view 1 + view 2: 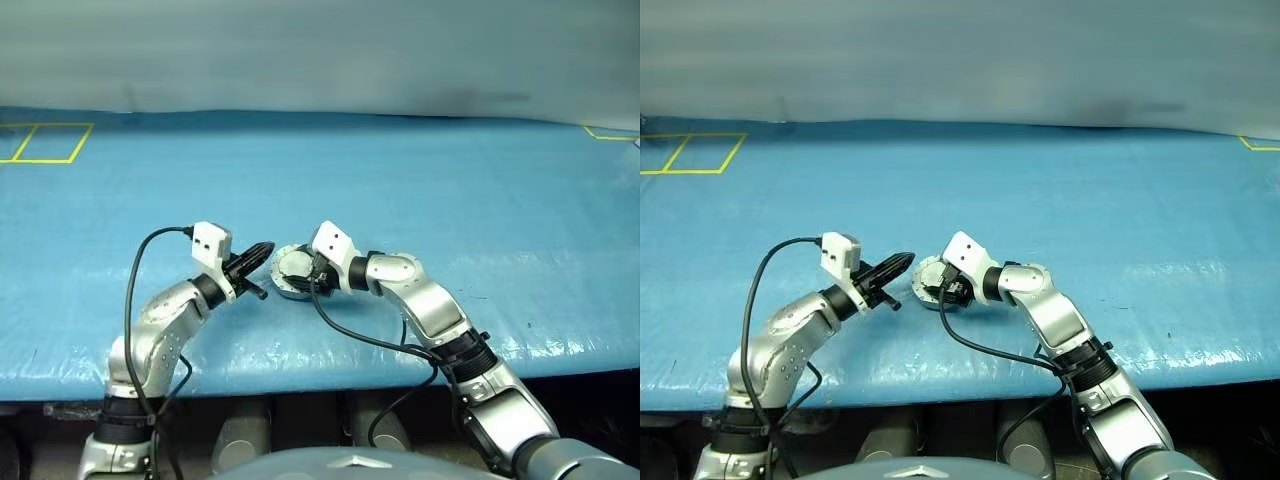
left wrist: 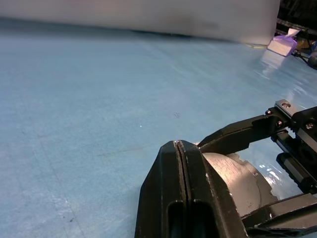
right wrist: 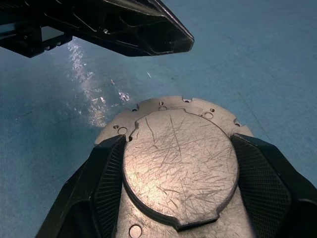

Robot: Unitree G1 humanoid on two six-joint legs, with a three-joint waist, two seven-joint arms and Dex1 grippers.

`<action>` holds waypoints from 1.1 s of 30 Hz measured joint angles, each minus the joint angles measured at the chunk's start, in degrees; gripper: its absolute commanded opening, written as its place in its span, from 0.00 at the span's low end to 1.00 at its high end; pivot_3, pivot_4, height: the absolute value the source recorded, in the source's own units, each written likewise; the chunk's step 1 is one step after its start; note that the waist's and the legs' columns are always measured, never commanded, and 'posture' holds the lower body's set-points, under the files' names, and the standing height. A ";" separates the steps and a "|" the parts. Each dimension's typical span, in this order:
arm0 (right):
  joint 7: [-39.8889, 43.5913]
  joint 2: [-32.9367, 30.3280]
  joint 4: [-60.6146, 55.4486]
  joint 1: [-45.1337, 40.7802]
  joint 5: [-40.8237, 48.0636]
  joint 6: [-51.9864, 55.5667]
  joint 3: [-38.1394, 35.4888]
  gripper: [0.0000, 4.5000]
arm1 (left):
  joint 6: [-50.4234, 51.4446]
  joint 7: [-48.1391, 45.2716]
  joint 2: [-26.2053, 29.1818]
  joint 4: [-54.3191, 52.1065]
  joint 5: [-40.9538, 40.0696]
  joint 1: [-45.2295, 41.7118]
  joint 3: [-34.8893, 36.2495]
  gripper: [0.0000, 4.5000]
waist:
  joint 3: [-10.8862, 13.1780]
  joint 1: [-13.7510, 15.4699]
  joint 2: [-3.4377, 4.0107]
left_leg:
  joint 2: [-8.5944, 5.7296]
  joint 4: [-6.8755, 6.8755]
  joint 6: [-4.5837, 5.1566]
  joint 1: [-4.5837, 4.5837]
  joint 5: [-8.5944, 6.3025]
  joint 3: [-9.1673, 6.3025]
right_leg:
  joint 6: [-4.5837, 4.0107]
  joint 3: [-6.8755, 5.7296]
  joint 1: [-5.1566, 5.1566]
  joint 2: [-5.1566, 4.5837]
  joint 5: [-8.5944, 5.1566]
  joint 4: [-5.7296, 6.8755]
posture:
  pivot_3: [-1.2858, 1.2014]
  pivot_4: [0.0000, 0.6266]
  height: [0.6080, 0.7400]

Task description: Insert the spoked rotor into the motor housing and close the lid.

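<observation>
The motor housing (image 1: 290, 272), a round grey metal puck, sits low over the blue table in front of me. Its lid (image 3: 181, 163) lies shut on top, showing a plain scratched outer face with a raised centre. My right gripper (image 3: 178, 141) is shut on the housing, one finger (image 3: 106, 171) on each side of the raised centre. My left gripper (image 1: 266, 249) is shut with nothing in it and hovers just left of the housing, tips pointing toward it. The left wrist view shows its closed fingertips (image 2: 177, 148) in front of the housing (image 2: 237, 181). The spoked rotor is hidden.
A blue sheet covers the table (image 1: 400, 190), with its front edge close to me. Yellow tape squares (image 1: 45, 143) mark the far left and a yellow corner (image 1: 605, 132) the far right. A small purple and white object (image 2: 282, 44) lies far off.
</observation>
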 measured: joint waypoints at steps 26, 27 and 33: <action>-1.55 0.69 -2.14 1.99 0.17 1.52 -0.83 0.67 | 6.26 -5.88 5.97 6.03 4.36 -6.50 -5.91 0.00 | -0.01 0.14 0.01 | -0.01 -0.08 -0.03 0.00 0.02 0.00 | 0.00 0.03 -0.01 -0.02 0.00 -0.03 | 0.52 0.24 1.00; -1.76 0.79 -2.42 2.27 0.25 1.68 -0.95 0.67 | 6.09 -5.92 5.97 6.01 4.62 -6.50 -6.09 0.00 | -0.01 0.17 0.00 | -0.01 -0.08 -0.04 0.00 0.02 0.00 | -0.01 0.03 -0.01 -0.02 0.00 -0.03 | 0.52 0.24 1.00; -3.27 0.94 -7.67 7.84 1.35 2.81 -2.52 0.99 | 5.83 -6.61 5.94 5.90 5.32 -6.62 -6.66 0.00 | -0.07 0.42 0.01 | -0.05 -0.16 -0.04 0.00 0.01 -0.01 | 0.01 0.03 0.00 -0.07 -0.01 -0.11 | 0.52 0.24 1.00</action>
